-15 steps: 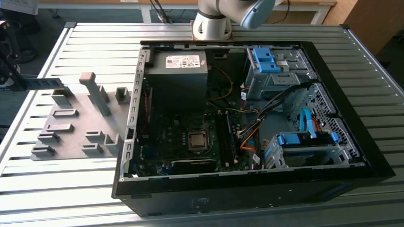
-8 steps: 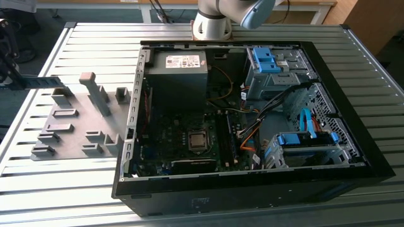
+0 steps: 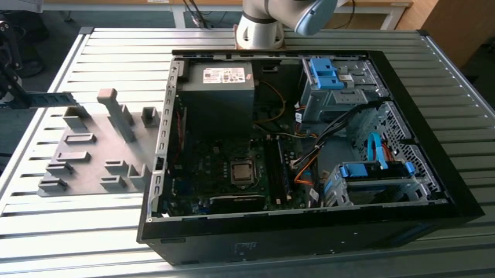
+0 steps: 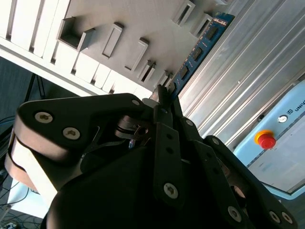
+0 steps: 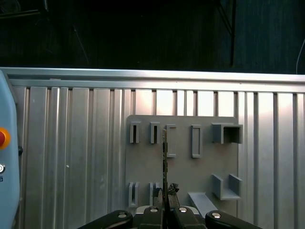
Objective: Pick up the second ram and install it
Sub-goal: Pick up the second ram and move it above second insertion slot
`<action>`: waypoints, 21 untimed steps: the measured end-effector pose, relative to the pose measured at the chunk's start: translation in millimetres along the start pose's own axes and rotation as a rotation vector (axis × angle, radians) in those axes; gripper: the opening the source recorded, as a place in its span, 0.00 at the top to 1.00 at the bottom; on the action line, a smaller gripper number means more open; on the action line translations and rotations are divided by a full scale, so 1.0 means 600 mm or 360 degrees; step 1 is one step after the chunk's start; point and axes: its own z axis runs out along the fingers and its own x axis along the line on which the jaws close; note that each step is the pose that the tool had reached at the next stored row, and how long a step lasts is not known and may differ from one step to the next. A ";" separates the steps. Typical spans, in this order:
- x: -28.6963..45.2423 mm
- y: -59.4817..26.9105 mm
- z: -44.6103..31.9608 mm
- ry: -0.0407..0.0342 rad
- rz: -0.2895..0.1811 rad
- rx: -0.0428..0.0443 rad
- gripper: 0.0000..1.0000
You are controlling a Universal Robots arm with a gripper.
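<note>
Tool [image 4: 164, 98] was closed down narrow on the second ram [image 4: 195, 52]. Its fingers [image 4: 167, 143] pinched one end of the stick and the rest ran straight out past the tips. The second wrist view showed the blue-green board face with a row of dark chips.

In the first wrist view the same stick [image 5: 165, 160] sat edge-on, a thin line coming out of the tool [image 5: 165, 194] and crossing over the grey fixture plate [image 5: 183, 164] between its slotted blocks.

In the exterior view the tool [image 3: 15, 95] was at the frame's far left edge, mid-height, with the stick [image 3: 46, 99] lying roughly level and pointing toward the exterior view's right. That put it over the upper left part of the fixture plate [image 3: 93, 168]. It looked raised off the blocks, but I couldn't confirm the gap.

The plate lay flat on the slatted metal surface [image 3: 69, 231], just beside the open PC case [image 3: 309, 231], which filled the centre and right of the frame. The motherboard [image 3: 232, 168] was exposed inside. The arm base [image 3: 259, 29] stood at top centre behind the case.

A pale blue pendant [image 4: 281, 148] with a red button [image 4: 265, 140] lay on the surface.
</note>
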 end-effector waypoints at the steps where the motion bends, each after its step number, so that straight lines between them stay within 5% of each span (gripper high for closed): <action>1: 0.000 0.000 -0.001 0.0000 0.0000 0.0000 0.86; 21: 0.000 0.000 -0.011 0.0000 0.0000 0.0000 0.86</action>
